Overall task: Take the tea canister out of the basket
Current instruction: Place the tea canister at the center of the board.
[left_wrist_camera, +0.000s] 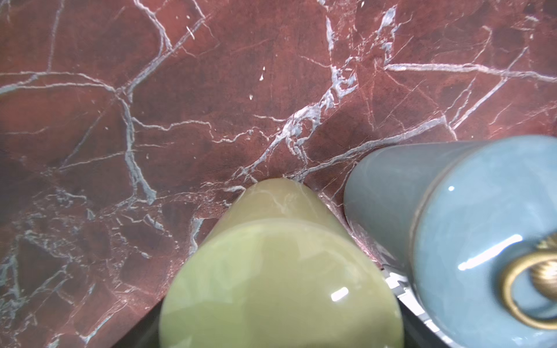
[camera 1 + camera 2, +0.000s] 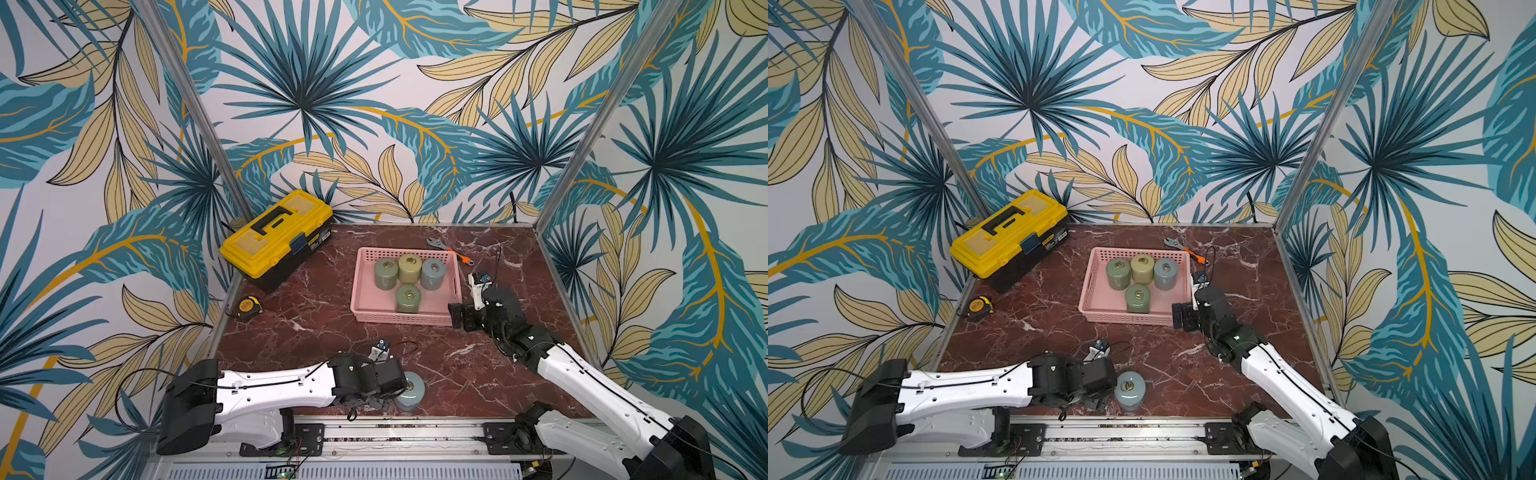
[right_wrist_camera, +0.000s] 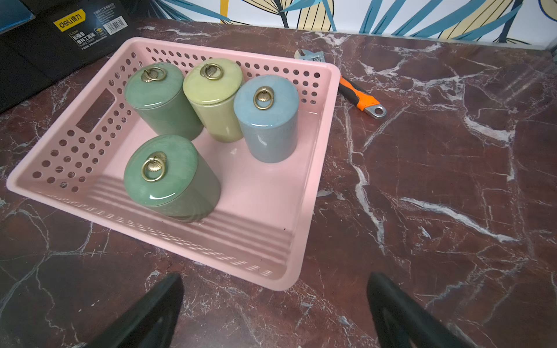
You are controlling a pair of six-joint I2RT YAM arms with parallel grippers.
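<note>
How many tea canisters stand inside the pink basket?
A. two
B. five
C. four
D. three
C: the right wrist view shows four upright in the pink basket: a rear green tea canister, a front green tea canister, a yellow-green tea canister and a blue tea canister.

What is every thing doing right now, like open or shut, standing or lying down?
toolbox: lid shut.
basket: holds four upright canisters, lids on.
blue canister on the table: upright, lid on.
held yellow-green canister: upright, between the left jaws.
left gripper: jaws shut on that canister.
right gripper: jaws open, empty.
wrench: lying flat.
tape measure: resting on the table.
</note>
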